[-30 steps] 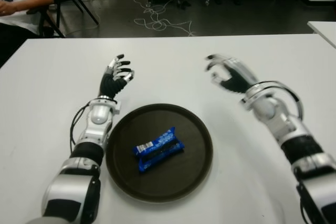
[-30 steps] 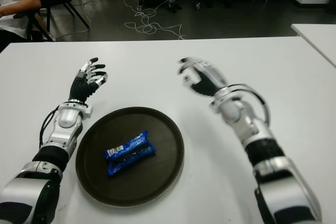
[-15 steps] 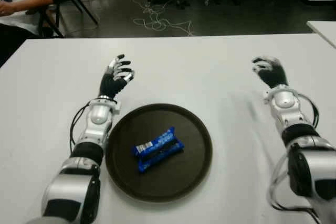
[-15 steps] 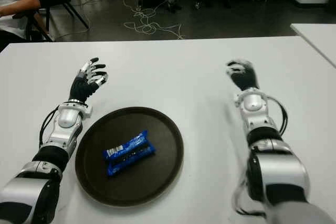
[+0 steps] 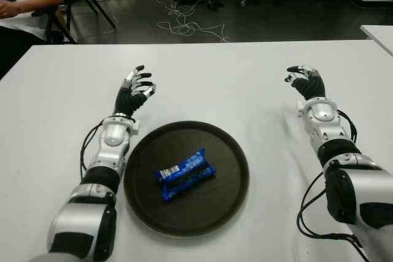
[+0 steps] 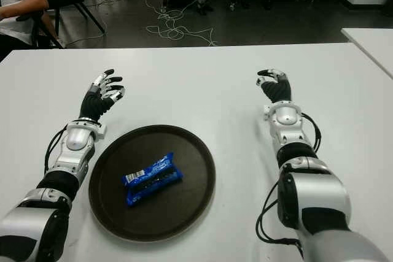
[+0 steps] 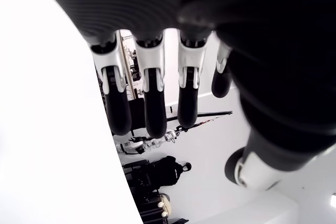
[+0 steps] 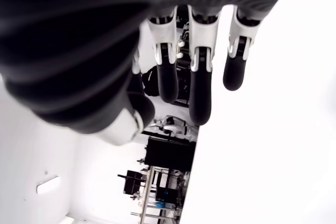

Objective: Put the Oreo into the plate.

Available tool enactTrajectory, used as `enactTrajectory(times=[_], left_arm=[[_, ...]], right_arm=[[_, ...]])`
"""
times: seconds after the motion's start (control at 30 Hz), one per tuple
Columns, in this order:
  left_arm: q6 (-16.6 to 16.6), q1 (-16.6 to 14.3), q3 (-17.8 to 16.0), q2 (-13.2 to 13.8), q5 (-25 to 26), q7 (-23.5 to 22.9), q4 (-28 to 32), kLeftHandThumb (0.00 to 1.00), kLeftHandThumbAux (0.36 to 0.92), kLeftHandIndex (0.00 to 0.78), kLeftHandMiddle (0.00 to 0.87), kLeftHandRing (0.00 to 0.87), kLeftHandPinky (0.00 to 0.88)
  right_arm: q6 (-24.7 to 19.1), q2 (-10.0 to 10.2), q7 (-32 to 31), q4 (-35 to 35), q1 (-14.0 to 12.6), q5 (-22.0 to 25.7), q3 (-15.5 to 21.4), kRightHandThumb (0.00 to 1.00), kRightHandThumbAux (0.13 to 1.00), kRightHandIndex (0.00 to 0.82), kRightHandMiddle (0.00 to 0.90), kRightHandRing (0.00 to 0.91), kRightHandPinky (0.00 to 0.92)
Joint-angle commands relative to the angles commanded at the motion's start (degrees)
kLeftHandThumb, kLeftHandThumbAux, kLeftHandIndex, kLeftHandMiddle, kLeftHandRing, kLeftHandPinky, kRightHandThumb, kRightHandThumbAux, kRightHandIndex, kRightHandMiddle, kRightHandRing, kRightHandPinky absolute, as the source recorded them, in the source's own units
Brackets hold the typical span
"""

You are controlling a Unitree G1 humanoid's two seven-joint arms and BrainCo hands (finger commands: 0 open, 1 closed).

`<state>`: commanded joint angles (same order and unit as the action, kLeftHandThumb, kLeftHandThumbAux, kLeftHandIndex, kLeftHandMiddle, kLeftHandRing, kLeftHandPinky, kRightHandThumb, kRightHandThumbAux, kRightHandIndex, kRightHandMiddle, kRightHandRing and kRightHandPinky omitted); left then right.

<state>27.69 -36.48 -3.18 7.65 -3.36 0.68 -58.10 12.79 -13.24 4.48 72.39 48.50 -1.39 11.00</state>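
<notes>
A blue Oreo pack (image 5: 185,173) lies flat inside the round dark plate (image 5: 230,173) at the table's near middle. My left hand (image 5: 136,87) shows beyond the plate's left edge, fingers spread and holding nothing. Far to the right of the plate is my right hand (image 5: 304,79), also open and empty, with its forearm stretched along the table. In both wrist views the fingers (image 7: 149,95) (image 8: 199,82) hang relaxed with only the white tabletop and the room behind them.
The white table (image 5: 202,84) stretches wide around the plate. A seated person (image 5: 21,1) is at the far left corner, beside a black chair. Cables (image 5: 184,26) lie on the floor beyond the far edge. Another white table corner (image 5: 381,32) shows at the right.
My right hand has swung from near the plate's far right out to the right and settled low with its forearm along the table. The left hand and the Oreo pack have stayed put.
</notes>
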Motion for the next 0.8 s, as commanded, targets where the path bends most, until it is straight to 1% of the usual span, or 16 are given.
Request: enactTrajectory(times=[0.27,0.5,0.8], left_arm=[[-0.48,0.14,-0.45,-0.09,0.54,-1.15,0.52,0.458,0.706,0.117,0.227,0.252,0.297],[-0.63,0.23,0.0,0.13,-0.37,-0.62,0.89,0.416,0.713,0.112,0.232,0.251,0.286],[-1.08,0.15,0.22,0.27,-0.82,-0.25,0.9,0.407,0.704,0.117,0.245,0.265,0.306]], right_arm=[[0.15,0.22,-0.1,0.26,0.17,0.7,0.49,0.684,0.743,0.402,0.326,0.342,0.382],[0.4,0.48,-0.35,0.14,0.18,0.66,0.5,0.686,0.743,0.403,0.329,0.341,0.383],[0.73,0.68,-0.99,0.01,0.05,0.78,0.59,0.684,0.744,0.401,0.325,0.346,0.396]])
